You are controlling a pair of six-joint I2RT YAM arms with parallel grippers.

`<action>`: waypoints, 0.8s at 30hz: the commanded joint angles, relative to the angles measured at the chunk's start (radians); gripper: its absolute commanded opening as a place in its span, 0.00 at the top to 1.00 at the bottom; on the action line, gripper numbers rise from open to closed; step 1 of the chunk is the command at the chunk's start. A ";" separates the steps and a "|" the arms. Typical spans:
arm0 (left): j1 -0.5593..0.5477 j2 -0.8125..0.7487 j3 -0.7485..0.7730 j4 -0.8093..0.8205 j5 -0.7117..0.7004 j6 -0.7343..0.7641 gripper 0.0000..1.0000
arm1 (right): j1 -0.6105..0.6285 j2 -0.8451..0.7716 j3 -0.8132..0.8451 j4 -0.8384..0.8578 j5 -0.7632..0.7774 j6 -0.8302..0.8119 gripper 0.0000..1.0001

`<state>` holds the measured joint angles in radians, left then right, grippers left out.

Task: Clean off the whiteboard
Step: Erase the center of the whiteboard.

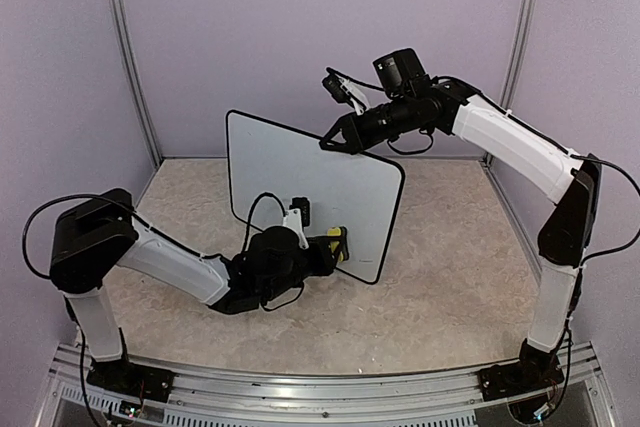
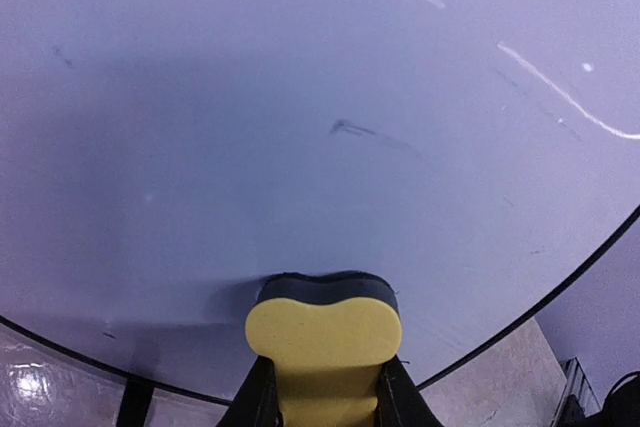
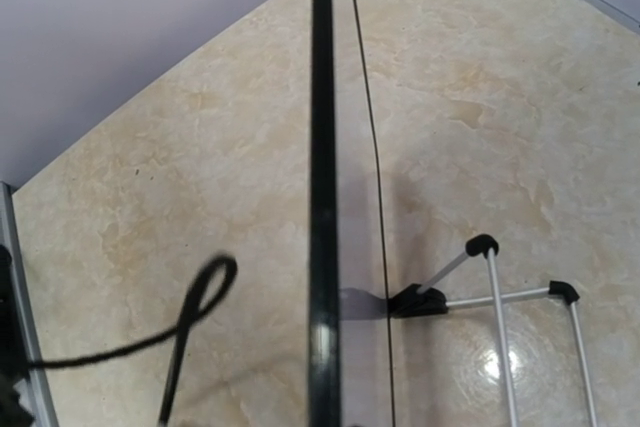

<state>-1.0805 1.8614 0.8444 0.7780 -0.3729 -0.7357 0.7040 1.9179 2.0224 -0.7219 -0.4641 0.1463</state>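
Beige marbled tabletop [image 1: 420, 317], lilac walls [image 1: 300, 27]; our upright white black-framed whiteboard [image 1: 300, 182] runs left-right, facing us; left gripper [image 1: 332, 247] clamps a yellow foam eraser [image 2: 322, 347], right gripper [image 1: 330, 142] pinches the top edge.

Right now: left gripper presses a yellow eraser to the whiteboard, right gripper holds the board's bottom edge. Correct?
No: the right gripper holds the top edge of the whiteboard, not the bottom, per the top external view. The left gripper and yellow eraser are as stated.

The whiteboard [image 1: 300, 187] stands on the table [image 1: 430, 317], frame centre. The eraser [image 1: 338, 244] touches its lower right. The right gripper [image 1: 327, 144] meets its top edge.
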 commanded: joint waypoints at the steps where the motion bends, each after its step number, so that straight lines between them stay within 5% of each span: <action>1: -0.057 0.043 0.037 -0.084 -0.066 0.291 1.00 | 0.041 0.075 -0.021 -0.212 -0.101 0.044 1.00; 7: -0.117 0.111 0.066 -0.147 -0.245 0.511 1.00 | 0.041 0.054 -0.044 -0.195 -0.102 0.052 1.00; 11: -0.147 0.148 0.057 -0.043 -0.244 0.621 1.00 | 0.040 0.043 -0.062 -0.189 -0.101 0.051 1.00; 24: -0.233 0.276 0.210 -0.002 -0.367 0.697 1.00 | 0.041 0.023 -0.094 -0.167 -0.108 0.047 1.00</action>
<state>-1.3113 2.1208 1.0172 0.7204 -0.6979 -0.0719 0.7040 1.9041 1.9984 -0.7063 -0.4774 0.1459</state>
